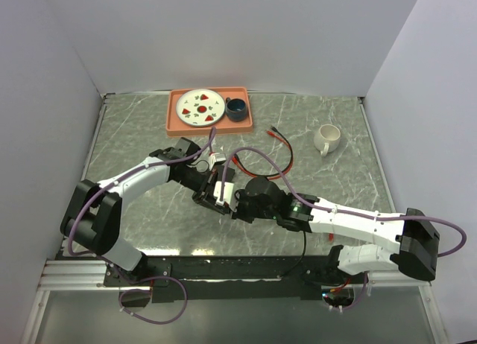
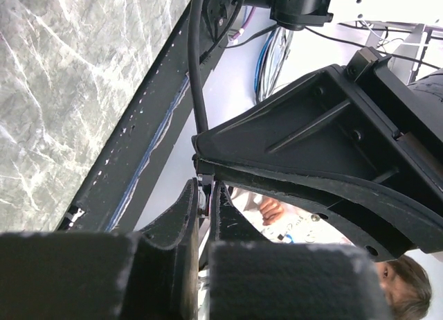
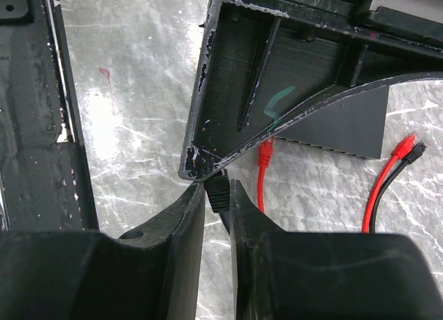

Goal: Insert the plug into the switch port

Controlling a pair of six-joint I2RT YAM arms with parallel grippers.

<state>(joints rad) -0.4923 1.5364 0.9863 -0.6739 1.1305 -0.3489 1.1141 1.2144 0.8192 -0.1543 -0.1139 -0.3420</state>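
Tray: the orange tray sits far beyond both sets of fingertips, at the back of the table. It holds 1 white plate with small red pieces on it and, just right of the plate, 1 dark blue cup.
Mug: 1 white mug stands outside the tray, well off to the right of the fingers. I cannot tell what is in it.
Left arm: it reaches in from the left with the elbow bent. The left gripper meets the other gripper tip to tip at mid-table.
Left fingers: they are pressed together with barely a slit between them. I see something small pinched at the tips but cannot tell what it is.
Right arm: it lies low across the table from the right, wrist pointing left.
Right fingers: the right gripper stands narrow, with 1 finger against each side of the plug, gripping it.
Plug: small, black and glossy, between my right fingertips and just under the tip of a left finger.
Switch: the switch lies flat on the table, beyond my right fingertips and off to their right, half hidden behind the left finger. It is a matte black, sharp-cornered slab.
Cables: 1 red plug lies at the switch's near edge, just right of the fingertips. The red and black leads lie farther right.
Table: the table is glossy, grey and marble-veined.
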